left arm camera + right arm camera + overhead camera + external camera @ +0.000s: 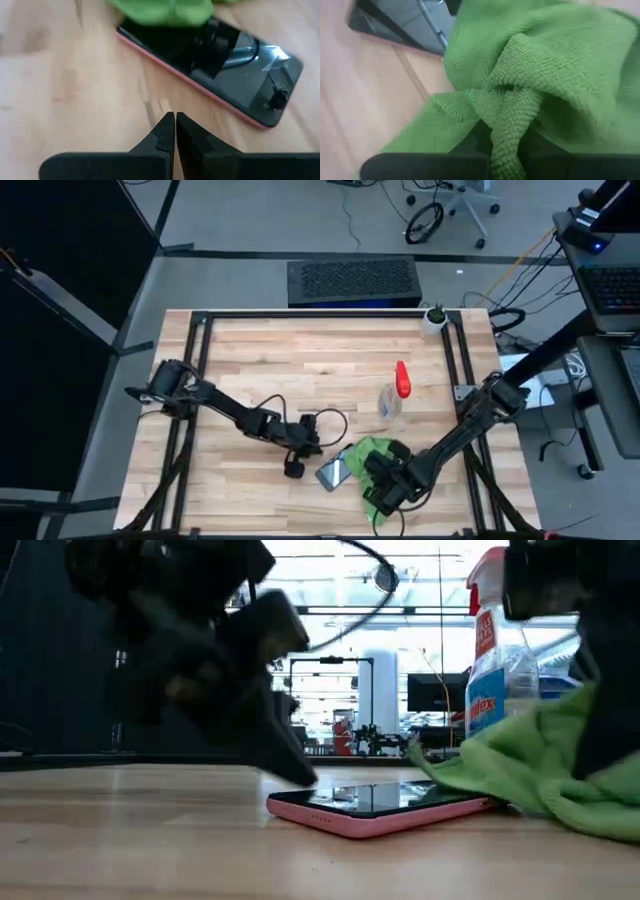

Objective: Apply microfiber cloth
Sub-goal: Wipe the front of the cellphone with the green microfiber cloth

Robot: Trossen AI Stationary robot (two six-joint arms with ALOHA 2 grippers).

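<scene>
A black phone in a pink case (333, 473) lies flat on the wooden table near its front edge. The bright green microfiber cloth (372, 452) lies bunched at the phone's right, and one edge of it covers that end of the phone (470, 790). My right gripper (388, 483) is shut on the cloth, which hides its fingers in the right wrist view. My left gripper (175, 122) is shut and empty. It stands low over the table just left of the phone (215, 65), a short gap from the phone's long edge. My right gripper holds a gathered fold of the cloth (510, 120), several layers bunched together between its two fingers. It comes slanting down from the table's right. The fabric hides the fingertips. The rest of the cloth spreads slack on the table and over the phone's end.
A clear spray bottle with a red nozzle (393, 393) stands upright behind the cloth, toward the table's middle right. A small white pot with a plant (434, 316) sits at the far right corner. Bare wood stretches across the far and left parts of the table.
</scene>
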